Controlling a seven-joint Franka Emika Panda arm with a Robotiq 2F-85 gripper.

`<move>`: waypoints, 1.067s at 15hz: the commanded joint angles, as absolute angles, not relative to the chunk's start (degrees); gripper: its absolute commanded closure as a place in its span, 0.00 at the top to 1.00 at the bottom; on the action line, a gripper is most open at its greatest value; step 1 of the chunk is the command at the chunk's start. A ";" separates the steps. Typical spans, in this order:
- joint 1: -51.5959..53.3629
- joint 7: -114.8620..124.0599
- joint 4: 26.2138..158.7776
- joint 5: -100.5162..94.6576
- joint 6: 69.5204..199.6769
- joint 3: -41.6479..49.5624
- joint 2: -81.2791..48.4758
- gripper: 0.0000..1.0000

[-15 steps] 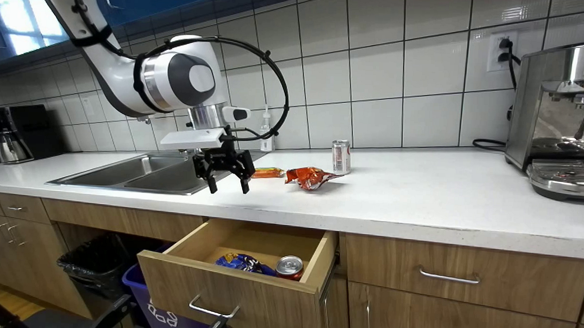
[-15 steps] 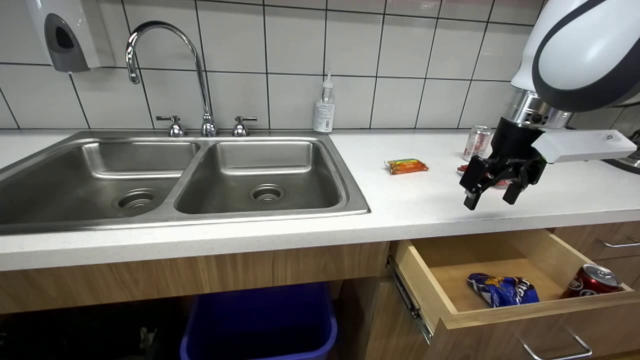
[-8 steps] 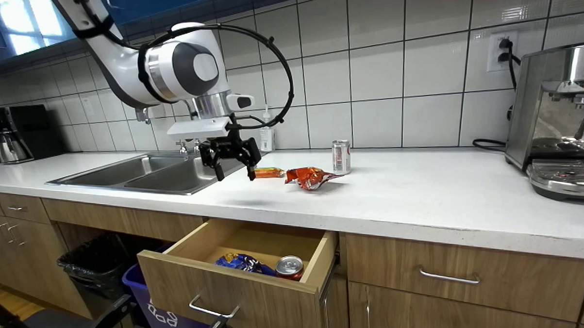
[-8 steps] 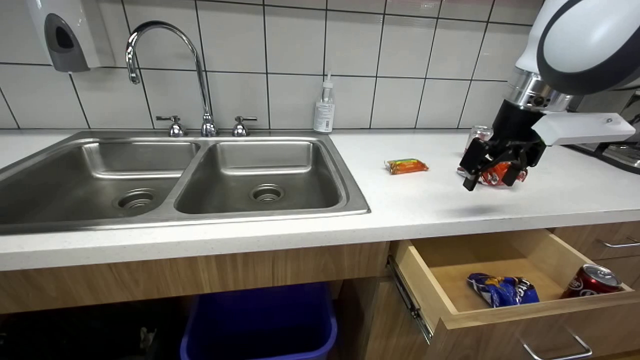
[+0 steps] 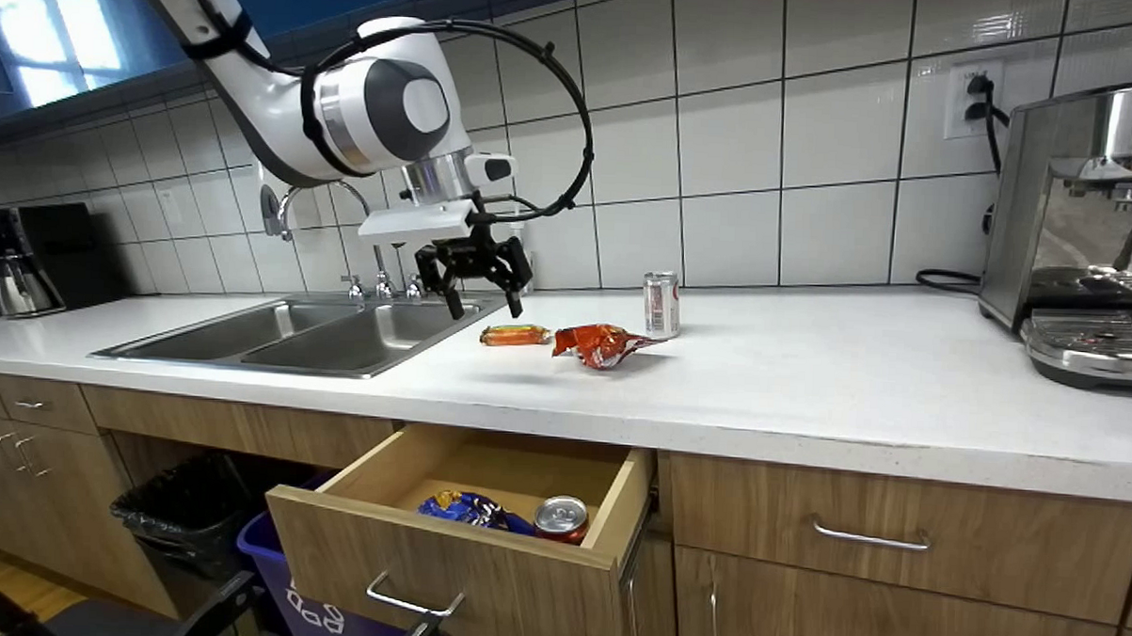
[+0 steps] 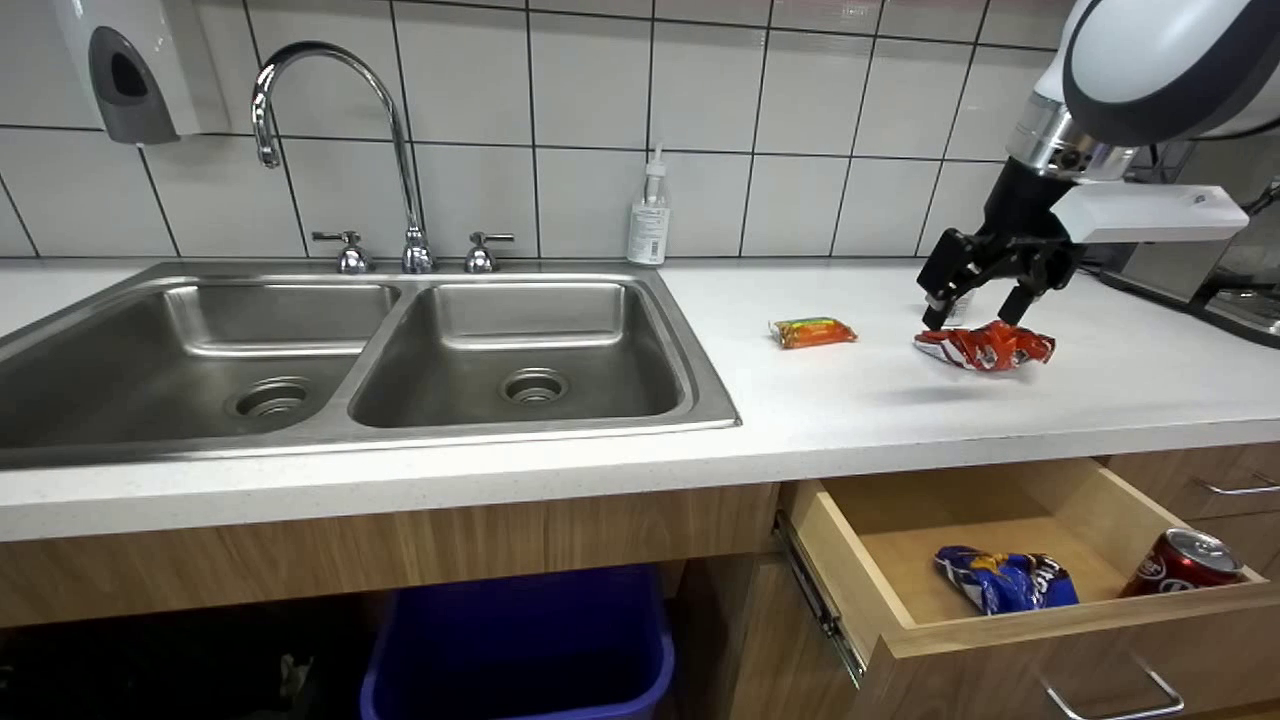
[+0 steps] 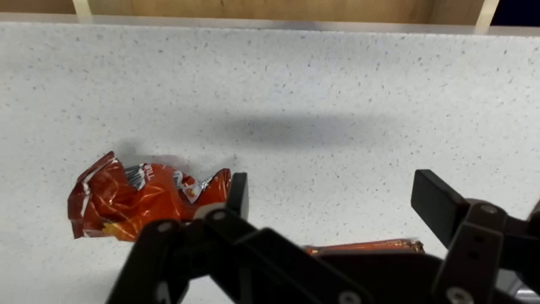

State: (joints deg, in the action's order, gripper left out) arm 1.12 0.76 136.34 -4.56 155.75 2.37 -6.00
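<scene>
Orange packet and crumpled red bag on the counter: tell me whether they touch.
Apart. An exterior view shows a strip of white countertop between the orange packet and the crumpled red bag.

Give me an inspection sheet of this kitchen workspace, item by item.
Surface: white speckled counter, with an open drawer below its edge.
Job's things: crumpled red bag and orange packet, both lying on the counter, not gripped.
Clutter: silver can standing behind the red bag; blue bag and dark red can in the drawer.
Gripper: open, hanging above the counter, holding nothing.
Cables: black cable looping from the arm; black cord plugged into the wall outlet.
Surroundings: double sink, faucet, pump bottle, silver coffee machine.
</scene>
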 commanded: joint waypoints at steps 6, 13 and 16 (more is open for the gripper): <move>-1.36 -0.60 126.07 -4.45 155.38 3.49 -12.89 1.00; -2.82 -0.98 117.27 -3.31 154.68 3.56 -19.64 1.00; -3.32 -0.70 113.05 -2.97 154.28 3.61 -23.03 1.00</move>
